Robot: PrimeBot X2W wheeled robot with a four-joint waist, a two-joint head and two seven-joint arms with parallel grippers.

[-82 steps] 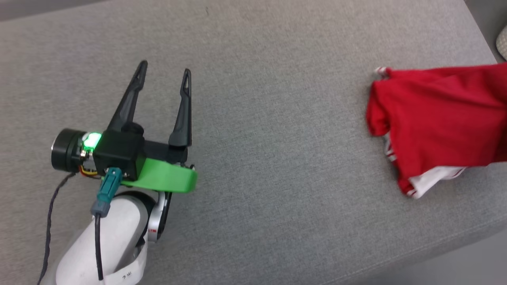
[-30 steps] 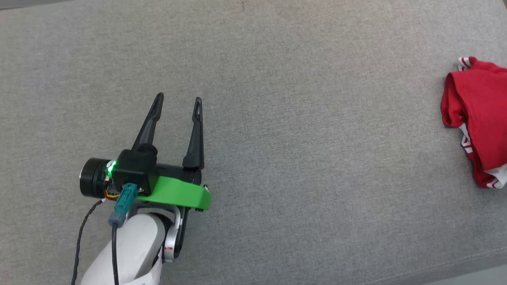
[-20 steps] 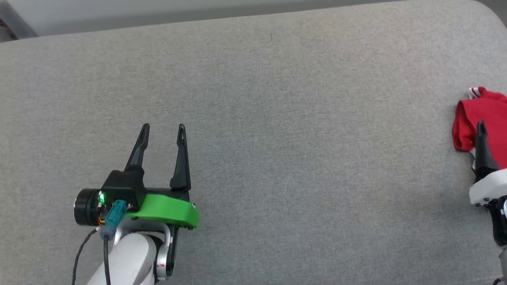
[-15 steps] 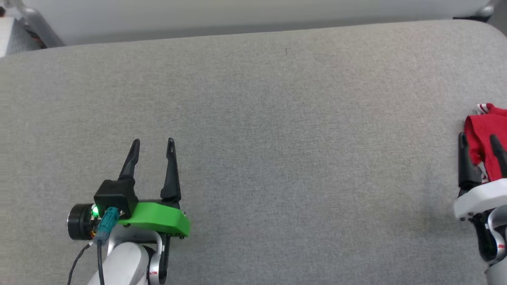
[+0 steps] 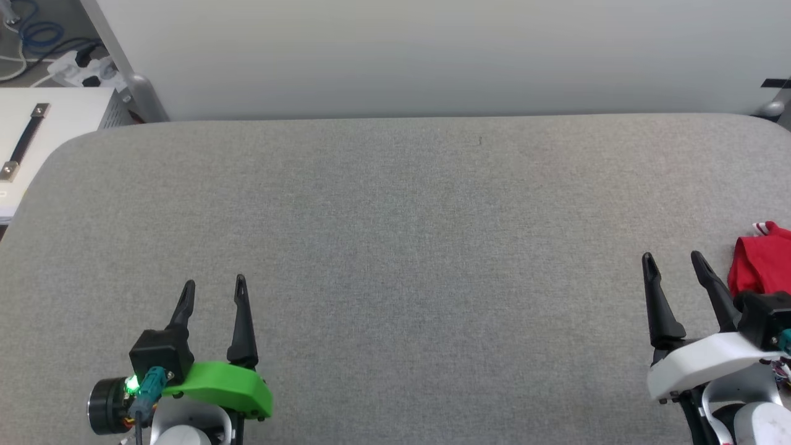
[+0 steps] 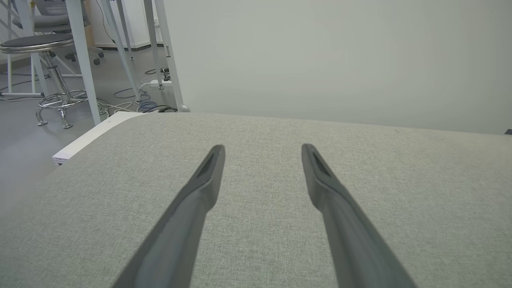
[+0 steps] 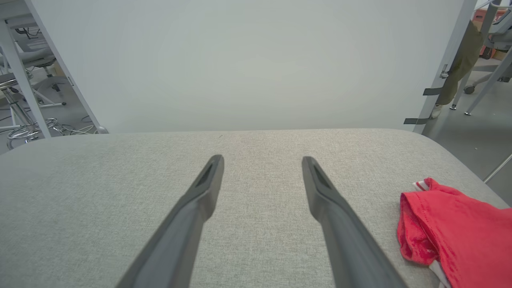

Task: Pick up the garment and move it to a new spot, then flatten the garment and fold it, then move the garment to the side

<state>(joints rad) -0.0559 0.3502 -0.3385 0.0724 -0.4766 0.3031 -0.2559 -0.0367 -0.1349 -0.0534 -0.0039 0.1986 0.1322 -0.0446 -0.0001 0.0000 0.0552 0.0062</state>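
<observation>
The garment (image 5: 765,266), a red folded bundle with a bit of white striped trim, lies at the far right edge of the grey padded table (image 5: 395,247); the picture's border cuts most of it off. In the right wrist view the garment (image 7: 456,228) sits to the right of my fingers. My right gripper (image 5: 673,259) hovers open just left of it, apart from the cloth, nothing between its fingers (image 7: 324,192). My left gripper (image 5: 213,284) stands open at the lower left over bare fabric, its fingers (image 6: 208,172) empty.
A pale wall panel (image 5: 432,55) rises behind the table's far edge. A white cabinet (image 5: 37,130) with a dark handle stands at the far left, with cables on the floor beyond. Stools and desk legs (image 6: 52,68) stand to the left; a person's leg (image 7: 460,64) shows far right.
The head camera has tilted up and swung left, so the garment slid to the right border. The right gripper has come into view beside the garment. The right gripper has opened; the left stays open.
</observation>
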